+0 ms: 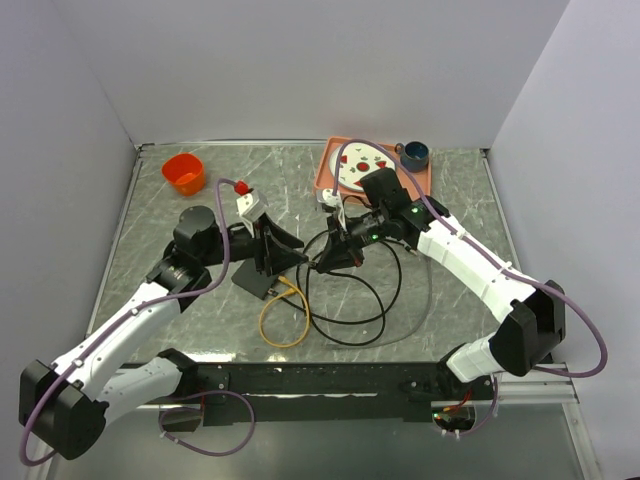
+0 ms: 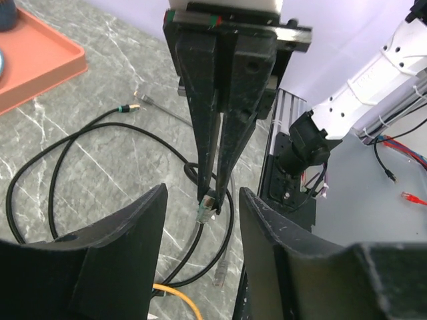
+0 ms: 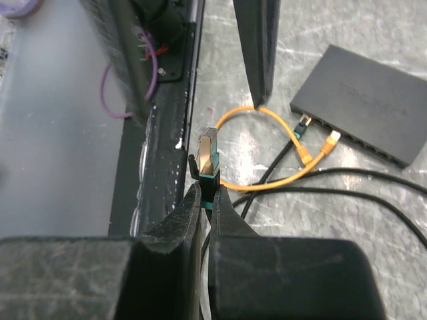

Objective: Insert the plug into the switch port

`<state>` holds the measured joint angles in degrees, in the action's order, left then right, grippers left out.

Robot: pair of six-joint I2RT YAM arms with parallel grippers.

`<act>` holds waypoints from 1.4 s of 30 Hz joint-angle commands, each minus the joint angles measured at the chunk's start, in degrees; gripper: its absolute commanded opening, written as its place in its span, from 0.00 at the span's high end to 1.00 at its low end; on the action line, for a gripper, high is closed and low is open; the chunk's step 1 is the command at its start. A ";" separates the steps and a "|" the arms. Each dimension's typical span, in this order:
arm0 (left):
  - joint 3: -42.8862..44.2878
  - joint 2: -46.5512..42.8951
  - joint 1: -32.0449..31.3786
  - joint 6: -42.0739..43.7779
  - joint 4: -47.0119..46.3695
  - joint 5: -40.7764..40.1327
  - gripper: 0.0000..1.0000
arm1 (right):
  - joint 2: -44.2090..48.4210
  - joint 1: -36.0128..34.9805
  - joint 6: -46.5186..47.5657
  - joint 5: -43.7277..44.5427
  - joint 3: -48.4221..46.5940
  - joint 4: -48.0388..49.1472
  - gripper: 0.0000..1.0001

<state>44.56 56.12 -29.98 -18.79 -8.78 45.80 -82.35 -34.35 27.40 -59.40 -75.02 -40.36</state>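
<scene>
Pinching the plug [image 3: 207, 160], your right end effector [image 3: 207, 200] hangs beside the switch [image 3: 365, 103]; left end effector [image 2: 202, 220] spread.

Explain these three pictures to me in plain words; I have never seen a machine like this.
The overhead picture shows two white robot arms bolted at the near edge of a marble-patterned table. The other two pictures come from small cameras on each wrist, looking along that arm's own fingers.

On the table lie a flat black switch box with an orange cable beside it, loops of black cable, an orange cup and a pink tray.

The right gripper is shut on a clear plug with a green collar. The left gripper stands open around that plug, not gripping it.
</scene>
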 commanded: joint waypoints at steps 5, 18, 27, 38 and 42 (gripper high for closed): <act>1.23 3.38 -2.71 2.96 -1.24 0.43 0.55 | 1.40 -0.28 -0.59 -3.09 -2.41 -0.16 1.00; 2.55 5.67 -5.36 4.02 0.60 -0.89 0.99 | 2.28 -0.28 -3.57 0.15 -1.53 2.74 1.00; 3.69 3.65 -5.36 -6.43 -0.81 -15.64 0.99 | 13.42 -4.84 -11.66 29.66 6.81 15.55 0.07; 8.79 7.69 -5.35 -16.46 3.06 -17.68 0.99 | 22.06 -11.53 -14.03 46.57 15.61 27.52 0.13; 9.32 7.78 -5.36 -16.46 4.03 -16.71 0.99 | 20.30 -11.88 -13.95 47.01 15.08 28.75 0.22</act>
<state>51.18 64.07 -35.09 -32.62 -4.67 28.56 -60.84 -45.54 14.39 -15.49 -59.59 -17.04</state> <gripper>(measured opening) 0.069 0.802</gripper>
